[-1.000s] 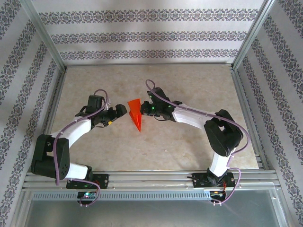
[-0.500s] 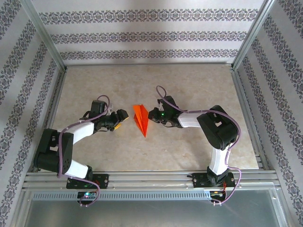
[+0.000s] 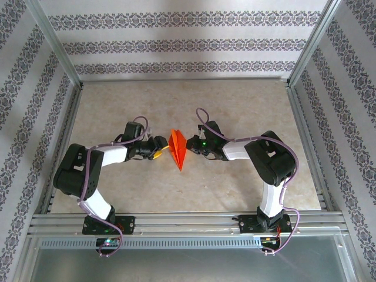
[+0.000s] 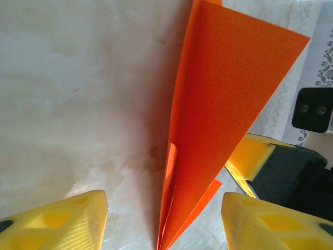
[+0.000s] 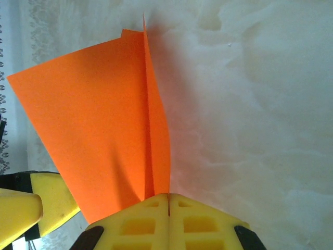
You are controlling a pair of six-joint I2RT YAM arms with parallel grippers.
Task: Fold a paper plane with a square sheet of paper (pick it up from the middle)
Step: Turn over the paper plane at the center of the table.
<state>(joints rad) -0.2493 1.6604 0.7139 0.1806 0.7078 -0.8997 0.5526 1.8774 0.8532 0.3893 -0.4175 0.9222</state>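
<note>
Folded orange-red paper plane (image 3: 178, 150), upright

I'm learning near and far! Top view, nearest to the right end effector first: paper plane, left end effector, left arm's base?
1. paper plane: held by it, middle.
2. left end effector: across the plane.
3. left arm's base: near-left corner.

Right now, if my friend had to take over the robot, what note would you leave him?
The right gripper is shut on the paper plane, pinching it.
The left gripper is open, with both fingers just short of the plane, not gripping it.
The plane is over the middle of the table, between both grippers, its point toward the arm bases.
Done: the sheet is already folded into a narrow dart.
Left: probably a pinch from the left gripper, then any last creases.
</note>
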